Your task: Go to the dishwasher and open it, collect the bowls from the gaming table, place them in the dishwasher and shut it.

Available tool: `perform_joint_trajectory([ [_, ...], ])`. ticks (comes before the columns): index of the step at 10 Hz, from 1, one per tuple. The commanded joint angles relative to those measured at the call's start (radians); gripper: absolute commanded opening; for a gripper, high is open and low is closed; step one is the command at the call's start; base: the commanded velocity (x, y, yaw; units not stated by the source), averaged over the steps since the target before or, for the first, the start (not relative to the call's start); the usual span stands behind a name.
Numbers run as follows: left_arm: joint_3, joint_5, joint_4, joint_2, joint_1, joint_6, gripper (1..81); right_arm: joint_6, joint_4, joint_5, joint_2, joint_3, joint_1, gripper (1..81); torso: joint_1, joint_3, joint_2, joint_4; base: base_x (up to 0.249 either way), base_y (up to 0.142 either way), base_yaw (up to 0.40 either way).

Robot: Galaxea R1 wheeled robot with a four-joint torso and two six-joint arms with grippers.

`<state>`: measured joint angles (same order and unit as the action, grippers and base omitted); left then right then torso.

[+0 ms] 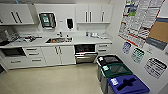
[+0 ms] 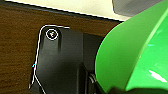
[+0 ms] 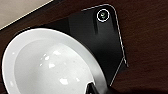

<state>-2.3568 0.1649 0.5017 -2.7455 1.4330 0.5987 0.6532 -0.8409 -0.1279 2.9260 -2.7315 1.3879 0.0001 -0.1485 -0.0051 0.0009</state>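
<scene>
The dishwasher point(image 1: 85, 53) is built in under the counter, right of the sink, across the floor from me. Its dark interior shows above its stainless-steel front. A bright green bowl point(image 2: 132, 55) looms close in the left wrist view, with my left gripper point(image 2: 117, 90) gripping its rim at the picture's edge. A white bowl point(image 3: 50, 67) sits just as close in the right wrist view, and my right gripper point(image 3: 96, 88) holds its rim. The gaming table is out of view.
White cabinets and drawers point(image 1: 53, 55) run under a counter with a sink point(image 1: 58, 40). Three bins stand along the right wall: black point(image 1: 108, 61), green point(image 1: 116, 71) and blue point(image 1: 127, 85). Posters cover that wall. Beige floor point(image 1: 50, 80) lies between me and the counter.
</scene>
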Motion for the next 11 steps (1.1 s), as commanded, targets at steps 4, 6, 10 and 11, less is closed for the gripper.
perform_joint_trajectory([
  [4,0.008,-0.027,0.012,0.016,-0.038,-0.005,1.0,0.000,-0.001,-0.088,-0.012,-0.003,-0.049,1.0,0.000,0.000,0.000,0.000,0.135,0.074,0.000],
  [6,0.010,-0.027,0.012,0.016,-0.036,-0.005,1.0,0.000,-0.001,-0.087,-0.012,-0.003,-0.049,1.0,0.000,0.000,0.000,0.000,0.135,0.034,0.000],
  [10,0.008,-0.027,0.012,0.018,-0.038,-0.007,1.0,0.000,-0.001,-0.087,-0.012,-0.003,-0.049,1.0,0.000,0.000,0.000,0.000,0.136,0.000,0.000],
  [11,0.008,-0.027,0.012,0.018,-0.036,-0.005,1.0,0.000,-0.001,-0.087,-0.014,-0.003,-0.048,1.0,0.000,0.000,0.000,0.000,0.137,0.000,0.000],
])
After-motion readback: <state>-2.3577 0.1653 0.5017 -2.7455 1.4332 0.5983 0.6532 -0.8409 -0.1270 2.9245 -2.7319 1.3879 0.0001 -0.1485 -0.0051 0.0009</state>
